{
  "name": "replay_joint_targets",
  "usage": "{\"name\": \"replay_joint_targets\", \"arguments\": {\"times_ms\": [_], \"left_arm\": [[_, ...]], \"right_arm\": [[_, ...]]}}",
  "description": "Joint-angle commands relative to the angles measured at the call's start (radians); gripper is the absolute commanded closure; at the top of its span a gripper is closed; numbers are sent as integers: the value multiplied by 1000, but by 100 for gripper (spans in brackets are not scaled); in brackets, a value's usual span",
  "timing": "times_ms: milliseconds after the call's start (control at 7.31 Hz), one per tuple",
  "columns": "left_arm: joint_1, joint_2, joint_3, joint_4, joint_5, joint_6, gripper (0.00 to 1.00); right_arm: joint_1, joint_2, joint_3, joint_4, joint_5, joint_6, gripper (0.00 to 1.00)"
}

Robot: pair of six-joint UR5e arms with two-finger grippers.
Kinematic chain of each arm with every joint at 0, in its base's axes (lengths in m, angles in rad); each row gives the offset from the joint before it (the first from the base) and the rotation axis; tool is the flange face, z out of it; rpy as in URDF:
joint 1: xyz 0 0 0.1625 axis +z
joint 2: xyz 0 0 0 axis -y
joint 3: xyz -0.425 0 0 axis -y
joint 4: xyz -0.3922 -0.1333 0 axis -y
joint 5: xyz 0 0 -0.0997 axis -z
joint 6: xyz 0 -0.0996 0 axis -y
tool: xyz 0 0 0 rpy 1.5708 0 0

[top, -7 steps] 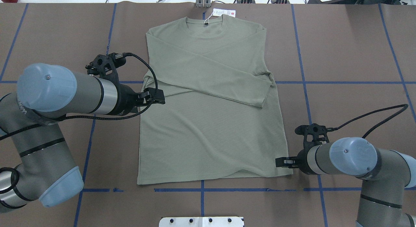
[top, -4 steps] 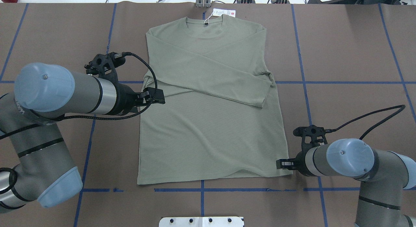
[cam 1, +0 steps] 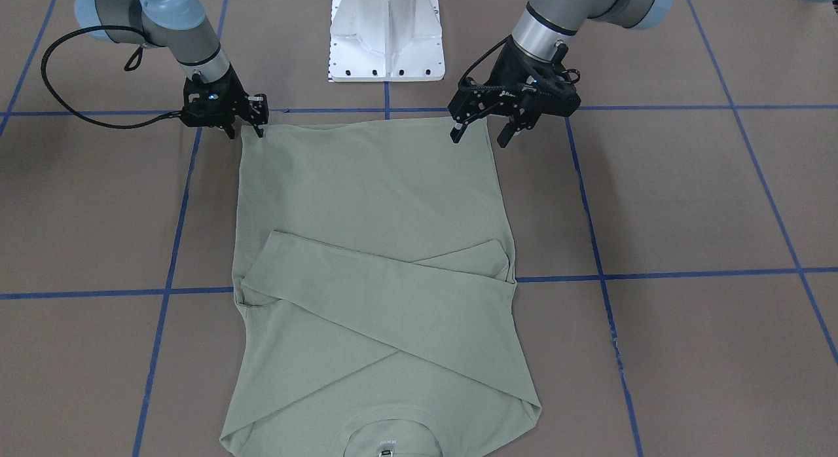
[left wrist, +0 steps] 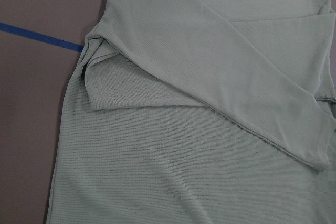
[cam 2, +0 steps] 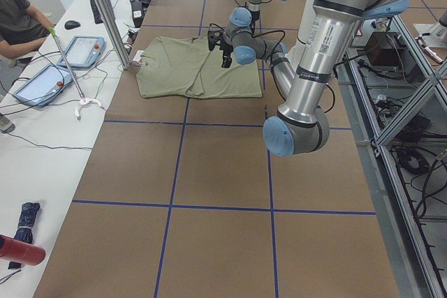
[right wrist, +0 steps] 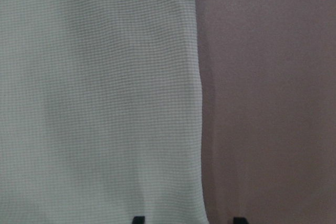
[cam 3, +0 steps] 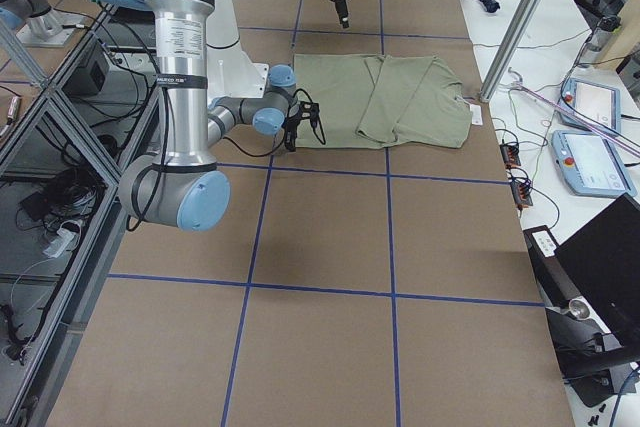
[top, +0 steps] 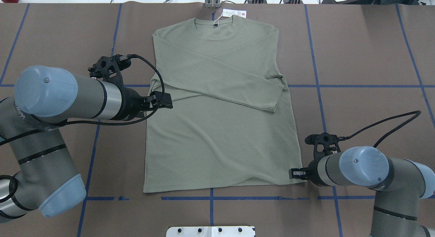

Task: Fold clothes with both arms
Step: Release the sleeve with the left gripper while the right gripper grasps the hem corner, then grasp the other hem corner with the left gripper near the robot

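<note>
overhead exterior: the shirt [top: 221, 142] lies flat on the counter [top: 357, 43], collar far from the robot, hem [top: 221, 188] nearest it, hang tag [top: 234, 13] beyond the collar.
sleeves: both sleeves [top: 238, 84] are crossed over the chest, leaving the body a neat rectangle.
right side: the right gripper [cam 1: 246, 131] sits low at its hem corner. its jaws are apart, and the wrist view shows the shirt's side edge running between them, not pinched.
left side: the left gripper [cam 1: 478, 141] hangs raised above the shirt, jaws apart, holding nothing.
step in hand: likely taking both hem corners to fold the bottom up toward the collar.
doing it well: the left jaws should come down at the opposite hem corner to match the right. each pair should close on front and back layers together, a little in from the edge. both corners should rise level and travel evenly, so the crossed sleeves are not dragged.
risk: the thin knit may slip, or only the top layer may be caught.
</note>
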Motion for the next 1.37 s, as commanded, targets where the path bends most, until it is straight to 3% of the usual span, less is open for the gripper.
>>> {"name": "replay_joint_targets", "arguments": {"times_ms": [0,137,274,410,547,821,1231], "left_arm": [[1,-2,0,2,0,0,0],[1,-3,0,0,0,0,0],[1,-2,0,0,0,0,0],[1,-2,0,2,0,0,0],[1,-2,0,2,0,0,0],[4,2,12,2,0,-3,0],[82,148,-1,-2,1,-17,0]], "right_arm": [[-3,1,1,-1,7,0,64],[-5,1,0,-1,7,0,65],[-3,1,0,-1,8,-1,74],[-3,1,1,-1,8,0,91],[-2,1,3,-1,7,0,100],[1,-1,38,0,7,2,100],[3,5,72,11,4,2,100]]}}
